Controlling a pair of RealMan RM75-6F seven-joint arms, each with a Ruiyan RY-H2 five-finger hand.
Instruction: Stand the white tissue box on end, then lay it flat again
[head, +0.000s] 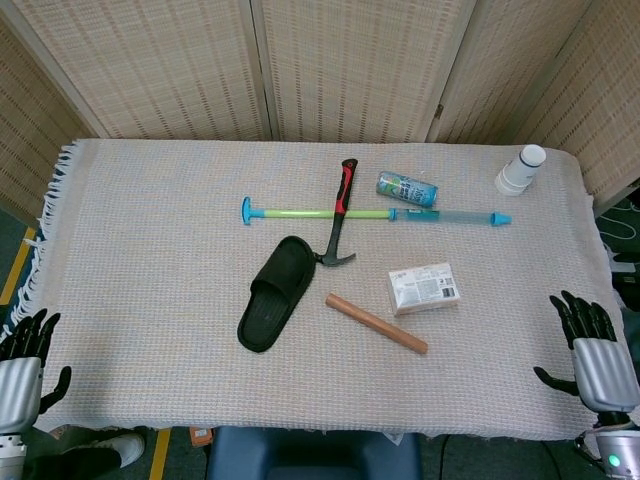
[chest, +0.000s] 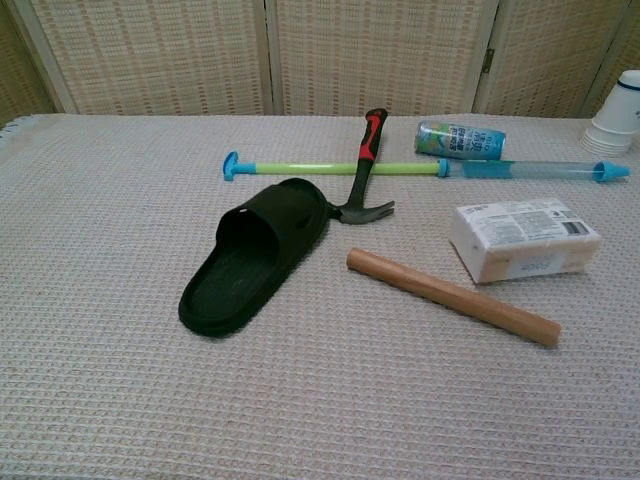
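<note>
While both hands sit off the worktop at its near corners, the box lies flat on its broad face, untouched. Right hand is well to the right of the box, palm down, fingers apart and holding nothing. Left hand is far to the box's left, fingers likewise spread and empty. A wooden rod lies just left of the box, angled, near but not touching. Further left of the box is a black slipper. Behind the box lie a hammer, a green-blue stick and a can; cups stand behind-right.
</note>
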